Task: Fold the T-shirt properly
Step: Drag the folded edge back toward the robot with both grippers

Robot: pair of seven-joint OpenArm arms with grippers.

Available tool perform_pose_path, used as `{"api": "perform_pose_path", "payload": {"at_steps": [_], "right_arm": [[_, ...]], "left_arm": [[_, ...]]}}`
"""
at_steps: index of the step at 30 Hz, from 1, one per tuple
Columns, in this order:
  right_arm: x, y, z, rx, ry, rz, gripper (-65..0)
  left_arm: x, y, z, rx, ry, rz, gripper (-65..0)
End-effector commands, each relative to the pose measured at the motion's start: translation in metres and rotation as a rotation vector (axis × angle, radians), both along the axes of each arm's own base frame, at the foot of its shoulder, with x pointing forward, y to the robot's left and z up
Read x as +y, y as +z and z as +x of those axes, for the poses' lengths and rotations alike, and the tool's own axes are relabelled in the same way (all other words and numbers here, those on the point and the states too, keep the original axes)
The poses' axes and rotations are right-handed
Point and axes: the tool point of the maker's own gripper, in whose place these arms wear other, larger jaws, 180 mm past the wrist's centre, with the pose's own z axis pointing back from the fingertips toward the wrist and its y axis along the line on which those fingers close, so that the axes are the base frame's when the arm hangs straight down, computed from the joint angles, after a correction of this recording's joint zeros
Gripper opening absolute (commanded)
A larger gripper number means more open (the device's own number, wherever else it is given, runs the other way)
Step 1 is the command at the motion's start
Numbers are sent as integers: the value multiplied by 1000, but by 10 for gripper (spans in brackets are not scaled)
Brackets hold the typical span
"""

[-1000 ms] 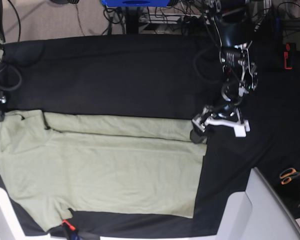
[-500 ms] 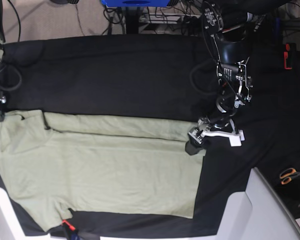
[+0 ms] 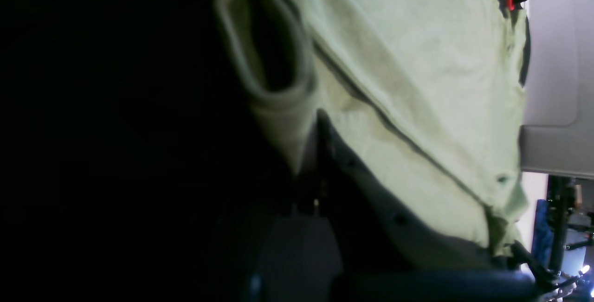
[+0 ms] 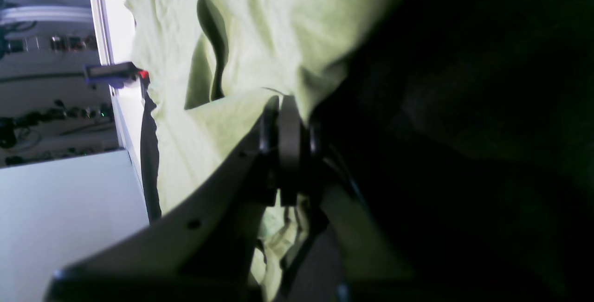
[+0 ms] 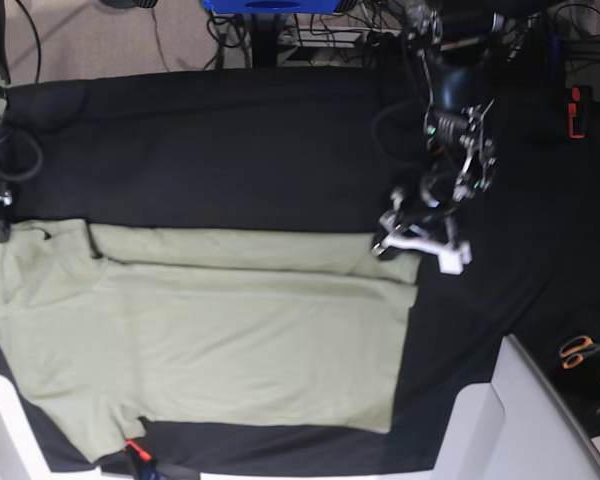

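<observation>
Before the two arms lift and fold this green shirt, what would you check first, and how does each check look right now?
1. Left tool shut on the T-shirt corner: ok.
2. Right tool shut on the shirt's opposite edge: ok.
3. One layer or several pinched in each tool: cannot tell.
4. Shirt lying flat on the black table cloth: ok, light wrinkles only.
5. Far edge already folded over: ok.
6. Scissors away from the shirt: ok.

Robotics lab: cables (image 5: 280, 30), clothed workbench (image 5: 230, 140).
</observation>
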Motion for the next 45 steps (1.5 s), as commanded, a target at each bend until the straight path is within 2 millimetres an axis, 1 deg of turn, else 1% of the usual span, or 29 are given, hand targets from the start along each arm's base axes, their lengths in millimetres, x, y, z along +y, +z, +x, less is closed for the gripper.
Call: {"api": "perform_pose_path", "payload": {"at_steps": [1,5,8,10,12,14,18,21,23,26,29,33,36,38,42,44,45], "right_arm": [[-9,3,-2,8,-2,-7,-650],[-11,3,-6,15,3,-14,-650],[-11,6,-13,37,61,-23,-650],[-5,3,-25,71,116,-19,-650],[-10,10,-35,88,143,-65,-650],[-8,12,-49,114,171,-104,-650],[0,20,-78,172,227,-186,-650],[9,25,-96,214,267,-216,-650],[19,25,-108,238,285,-226,-650],[22,28,-120,258,289,-256,-650],[24,30,-129,275,292,-273,-650],[24,27,-140,297,295,-274,-650],[25,24,-147,312,301,-270,-650],[26,23,-148,315,303,-268,-650],[28,22,-149,317,304,-263,-650],[34,18,-152,318,300,-249,-650],[33,19,-155,324,301,-254,-650]], "left_arm": [[18,7,0,-16,7,49,-650],[27,19,-15,-52,-2,95,-650],[30,24,-28,-64,-7,120,-650],[32,24,-39,-60,-13,135,-650],[34,24,-48,-56,-17,148,-650],[41,25,-61,-48,-25,172,-650],[43,34,-86,-55,-45,208,-650],[46,41,-107,-52,-64,238,-650],[45,41,-121,-39,-73,247,-650],[45,41,-137,-20,-81,255,-650],[47,40,-150,-4,-86,263,-650],[74,42,-159,15,-22,297,-650],[87,44,-162,19,2,315,-650],[89,43,-168,32,5,318,-650],[86,40,-170,41,-7,317,-650],[84,38,-171,44,-5,312,-650],[84,38,-171,45,-4,311,-650]]}}
